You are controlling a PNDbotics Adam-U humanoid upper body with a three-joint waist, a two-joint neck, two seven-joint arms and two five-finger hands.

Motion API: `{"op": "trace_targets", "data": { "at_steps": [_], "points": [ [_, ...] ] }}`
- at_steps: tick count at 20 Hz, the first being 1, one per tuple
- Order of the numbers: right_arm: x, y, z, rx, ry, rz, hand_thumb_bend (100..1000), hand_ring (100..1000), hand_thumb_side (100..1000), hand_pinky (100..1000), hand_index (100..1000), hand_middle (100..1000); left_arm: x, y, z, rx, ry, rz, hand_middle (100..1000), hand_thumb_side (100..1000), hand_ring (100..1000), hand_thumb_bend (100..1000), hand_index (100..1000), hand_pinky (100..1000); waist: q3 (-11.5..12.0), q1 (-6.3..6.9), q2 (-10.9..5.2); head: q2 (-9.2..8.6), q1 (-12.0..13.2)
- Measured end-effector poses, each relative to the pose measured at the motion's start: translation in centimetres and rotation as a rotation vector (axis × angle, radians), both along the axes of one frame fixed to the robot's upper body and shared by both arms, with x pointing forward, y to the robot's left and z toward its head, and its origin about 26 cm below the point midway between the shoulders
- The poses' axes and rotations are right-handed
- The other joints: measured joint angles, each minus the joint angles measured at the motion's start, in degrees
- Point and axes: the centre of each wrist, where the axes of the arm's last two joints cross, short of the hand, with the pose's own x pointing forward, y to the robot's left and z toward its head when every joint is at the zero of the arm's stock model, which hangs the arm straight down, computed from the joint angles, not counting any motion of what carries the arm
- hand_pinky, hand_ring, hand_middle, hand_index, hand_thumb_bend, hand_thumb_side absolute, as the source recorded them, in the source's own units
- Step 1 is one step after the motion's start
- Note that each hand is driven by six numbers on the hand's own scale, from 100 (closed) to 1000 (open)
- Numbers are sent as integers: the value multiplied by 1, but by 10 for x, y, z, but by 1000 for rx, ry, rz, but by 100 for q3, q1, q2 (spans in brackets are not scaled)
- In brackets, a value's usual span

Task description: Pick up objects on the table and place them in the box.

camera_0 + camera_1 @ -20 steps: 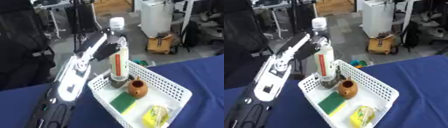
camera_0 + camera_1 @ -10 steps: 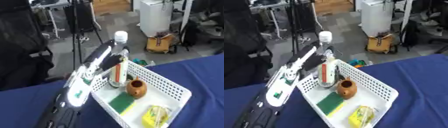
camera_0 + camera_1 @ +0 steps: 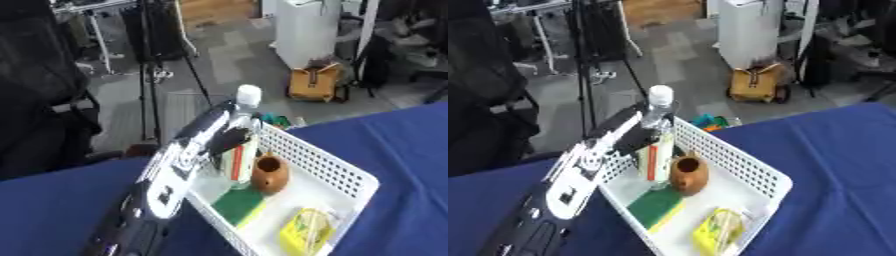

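White mesh box sits on the blue desk, already holding a green sponge, a brown pot-shaped thing and a yellow packet. From where I stand, the left robot hand has its fingers curled round a clear bottle with a white cap, standing upright in the box's far corner. This looks like the placing step, nearly finished. Next, I'd guess, the fingers need to spread and the arm lift away without tipping the bottle. No right robot hand shows.
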Motion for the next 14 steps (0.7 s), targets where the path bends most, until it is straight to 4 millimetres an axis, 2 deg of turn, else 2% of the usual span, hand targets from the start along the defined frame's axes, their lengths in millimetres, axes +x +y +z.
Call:
{"op": "trace_targets", "data": {
  "at_steps": [1, 8, 12, 14],
  "points": [
    [0, 0, 0, 0, -1, 2, 100, 515, 796, 650, 703, 588, 1, 0, 0, 15, 4, -6, 1000, 1000, 1000, 206, 1000, 1000, -14, 1, 9, 0, -1],
    [0, 0, 0, 6, -1, 14, 100, 515, 795, 650, 703, 588, 4, -2, 7, 161, 76, 22, 1000, 1000, 1000, 186, 1000, 1000, -17, 32, 11, 0, -8],
    [0, 2, 0, 3, 0, 20, 100, 515, 793, 649, 703, 587, 3, -2, 14, 227, 111, 63, 1000, 1000, 1000, 242, 1000, 1000, -18, 45, 11, 0, -8],
    [0, 2, 0, 3, 0, 21, 100, 514, 791, 649, 703, 587, 3, 0, 16, 274, 119, 96, 1000, 1000, 1000, 238, 1000, 1000, -19, 64, 10, 0, -8]
  ]
}}
